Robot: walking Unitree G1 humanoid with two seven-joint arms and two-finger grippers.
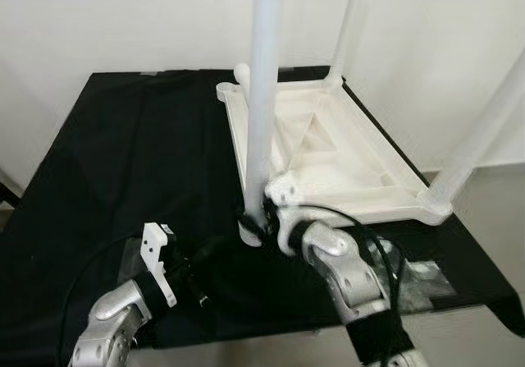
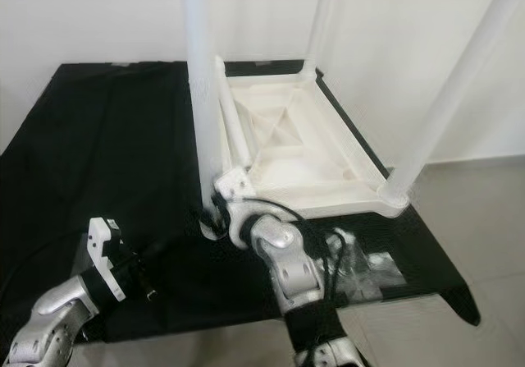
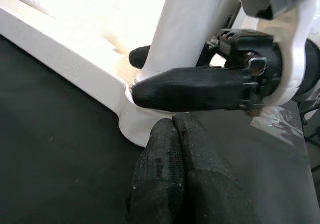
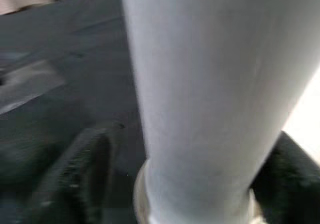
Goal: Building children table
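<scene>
White walls back a low worktop [image 1: 123,153] draped in black cloth, and on it the tabletop [image 1: 344,158] lies upside down, ribbed underside up. Legs stand in its corners: the near leg [image 1: 264,80] rises at the corner closest to the robot, a second leg [image 1: 480,137] at the near corner on the robot's right, and a third leg [image 1: 349,26] at the far corner on that side. The fourth corner socket [image 1: 243,75], at the far corner on the robot's left, looks empty, though the near leg partly hides it. The right pincer [image 1: 256,219] stands open around the near leg at its base, one black finger on each side just above the socket; the left wrist view shows this pincer [image 3: 165,78] around the leg where it meets the corner. The left pincer [image 3: 177,159] hovers just beside that corner with its fingers pressed together, holding nothing. Judging by this, most of the build is done: three legs are in, and the near one seems to be getting seated or tightened. Left to do are likely the last leg and turning the table upright.
</scene>
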